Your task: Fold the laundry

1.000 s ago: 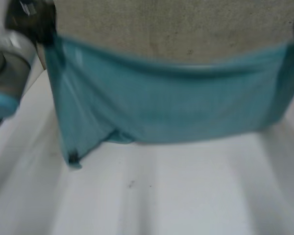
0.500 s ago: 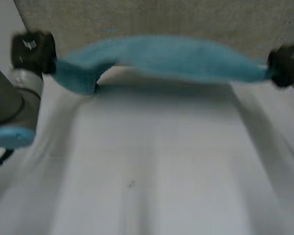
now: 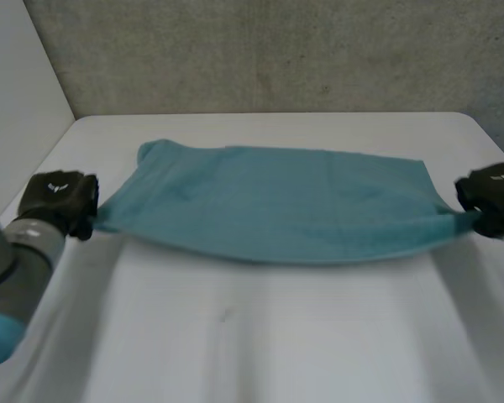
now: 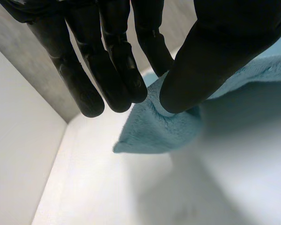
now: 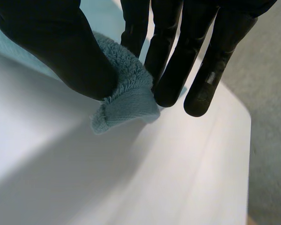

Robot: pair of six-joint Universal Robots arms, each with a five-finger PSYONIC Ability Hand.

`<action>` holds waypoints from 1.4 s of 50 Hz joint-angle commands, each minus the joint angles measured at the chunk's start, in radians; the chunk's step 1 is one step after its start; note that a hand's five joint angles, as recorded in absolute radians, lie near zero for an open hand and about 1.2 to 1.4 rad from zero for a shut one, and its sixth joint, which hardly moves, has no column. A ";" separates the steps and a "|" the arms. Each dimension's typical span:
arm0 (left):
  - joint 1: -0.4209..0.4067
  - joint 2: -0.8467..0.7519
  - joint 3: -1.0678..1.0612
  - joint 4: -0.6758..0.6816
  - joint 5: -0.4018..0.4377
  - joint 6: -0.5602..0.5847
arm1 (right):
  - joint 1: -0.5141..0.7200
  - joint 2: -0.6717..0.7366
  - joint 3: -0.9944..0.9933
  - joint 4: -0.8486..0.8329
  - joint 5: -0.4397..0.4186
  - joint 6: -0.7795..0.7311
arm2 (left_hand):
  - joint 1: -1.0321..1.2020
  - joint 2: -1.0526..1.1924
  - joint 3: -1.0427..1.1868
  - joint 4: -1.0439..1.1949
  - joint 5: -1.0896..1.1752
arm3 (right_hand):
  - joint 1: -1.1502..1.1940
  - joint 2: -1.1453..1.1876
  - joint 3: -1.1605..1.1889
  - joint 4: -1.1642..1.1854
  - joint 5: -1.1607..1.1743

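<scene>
A teal towel (image 3: 277,206) lies stretched across the far half of the white table (image 3: 252,336), its near edge pulled taut between my two hands. My left hand (image 3: 60,201) pinches the towel's near left corner (image 4: 152,124) between thumb and fingers. At the opposite end, my right hand (image 3: 490,197) pinches the near right corner (image 5: 126,101) the same way. Both corners are held well above the tabletop. The towel's far edge rests flat toward the back of the table.
A grey textured wall (image 3: 277,50) rises behind the table. A white side panel (image 3: 17,109) stands at the left. The table's right edge (image 5: 248,154) runs close beside my right hand.
The towel hung in the air a second ago, was swung forward, and now lies partly on the table. Both hands have come down and apart, keeping their corners.
</scene>
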 commanded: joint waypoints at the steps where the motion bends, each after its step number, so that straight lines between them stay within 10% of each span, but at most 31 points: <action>1: 0.052 0.152 -0.076 -0.283 0.093 0.227 | -0.162 -0.082 0.091 0.321 0.012 -0.414 | 0.252 0.196 0.201 0.197 0.259 | 0.441 0.222 0.214 0.204 0.236; 23: 0.029 -0.209 0.160 -0.012 0.115 0.275 | -0.043 0.205 -0.100 0.073 0.048 -0.192 | 0.252 0.196 0.201 0.197 0.259 | 0.441 0.222 0.214 0.204 0.236; 39: -0.029 -0.314 0.876 0.265 0.062 0.267 | 0.166 0.273 -0.875 -0.346 0.233 0.125 | 0.252 0.196 0.201 0.197 0.259 | 0.441 0.222 0.214 0.204 0.236; 58: -0.014 -0.243 0.633 0.373 0.061 0.152 | 0.150 0.082 -0.363 -0.445 0.141 0.217 | 0.252 0.196 0.201 0.197 0.259 | 0.441 0.222 0.214 0.204 0.236; 70: -0.030 -0.375 0.346 0.388 0.058 0.150 | 0.155 0.298 -0.165 -0.434 0.097 0.208 | 0.252 0.196 0.201 0.197 0.259 | 0.441 0.222 0.214 0.204 0.236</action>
